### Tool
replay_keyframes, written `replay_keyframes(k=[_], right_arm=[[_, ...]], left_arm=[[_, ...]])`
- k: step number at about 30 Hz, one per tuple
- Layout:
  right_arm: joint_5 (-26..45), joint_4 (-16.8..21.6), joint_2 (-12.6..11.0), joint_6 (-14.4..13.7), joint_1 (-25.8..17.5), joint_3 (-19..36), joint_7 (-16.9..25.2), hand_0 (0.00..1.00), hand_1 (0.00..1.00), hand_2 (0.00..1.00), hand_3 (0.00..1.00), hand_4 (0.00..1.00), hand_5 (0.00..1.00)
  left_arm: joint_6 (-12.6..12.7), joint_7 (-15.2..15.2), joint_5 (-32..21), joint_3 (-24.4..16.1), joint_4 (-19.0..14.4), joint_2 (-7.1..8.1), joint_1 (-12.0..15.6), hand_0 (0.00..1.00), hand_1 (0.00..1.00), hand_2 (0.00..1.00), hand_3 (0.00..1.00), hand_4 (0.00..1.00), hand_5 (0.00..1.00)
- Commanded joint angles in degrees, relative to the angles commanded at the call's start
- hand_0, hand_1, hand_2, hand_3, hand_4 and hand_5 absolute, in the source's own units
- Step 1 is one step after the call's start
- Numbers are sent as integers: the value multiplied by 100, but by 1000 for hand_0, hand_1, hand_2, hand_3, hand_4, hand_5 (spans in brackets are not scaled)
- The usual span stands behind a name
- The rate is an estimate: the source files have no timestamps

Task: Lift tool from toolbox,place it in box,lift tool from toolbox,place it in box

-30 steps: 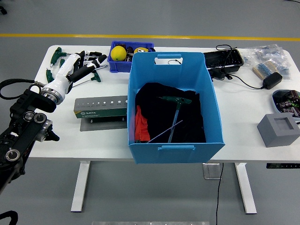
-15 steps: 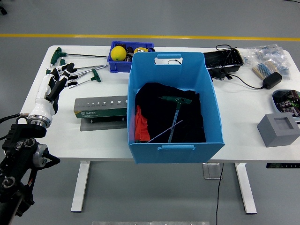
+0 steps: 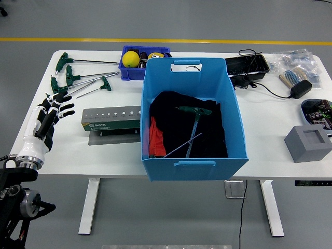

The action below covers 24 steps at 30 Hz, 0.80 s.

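Drawing back toward the table's (image 3: 31, 111) near-left edge, the left hand (image 3: 49, 113) keeps its fingers (image 3: 63, 106) spread, empty.

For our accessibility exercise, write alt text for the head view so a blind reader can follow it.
A large blue box sits mid-table holding a green-handled tool on dark cloth. The robot's left hand hovers open at the table's left, near more green-handled tools and a grey tool holder.

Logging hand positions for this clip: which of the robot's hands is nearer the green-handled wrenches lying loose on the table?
Left. The left hand, fingers spread and empty, sits just below the green-handled wrenches at the table's left end. The right hand is not in view.
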Motion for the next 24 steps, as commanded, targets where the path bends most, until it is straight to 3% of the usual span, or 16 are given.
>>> replay_keyframes(k=[2, 7, 8, 11, 13, 14, 19, 20, 24], right_arm=[[-7, 2, 2, -1, -5, 0, -2, 629, 601, 675, 547, 757, 664], [-34, 6, 9, -6, -18, 8, -14, 629, 601, 675, 547, 757, 664], [-53, 8, 10, -5, -22, 15, -21, 629, 602, 674, 547, 757, 664], [-57, 9, 10, 0, -24, 15, -26, 629, 602, 674, 547, 757, 664], [-32, 7, 10, 3, -24, 5, -21, 629, 602, 674, 547, 757, 664], [-13, 5, 11, 5, -25, -2, -15, 628, 601, 675, 547, 757, 665], [26, 0, 17, 9, -8, -23, -6, 628, 601, 675, 547, 757, 665], [28, 0, 14, 12, -3, -25, -5, 629, 601, 676, 548, 757, 665], [84, -1, 6, 16, 24, -47, 11, 629, 601, 676, 548, 757, 665]], left_arm=[[54, -105, -142, 29, -78, 28, 82, 712, 759, 824, 754, 885, 704], [47, -334, -361, 140, -196, 67, 193, 712, 759, 824, 754, 885, 704], [28, -365, -380, 173, -197, 68, 197, 844, 917, 954, 821, 897, 771], [-21, -407, -444, 238, -171, 65, 184, 844, 917, 954, 821, 897, 771], [-54, -427, -489, 289, -131, 62, 146, 844, 917, 954, 821, 897, 771], [-73, -430, -492, 307, -105, 57, 112, 895, 965, 997, 866, 924, 913], [-164, -399, -458, 288, -21, 7, -159, 895, 965, 997, 866, 924, 913], [-166, -394, -454, 285, -15, -9, -189, 966, 998, 998, 935, 931, 982], [-194, -344, -379, 324, 14, -27, -279, 966, 998, 998, 935, 931, 982]])
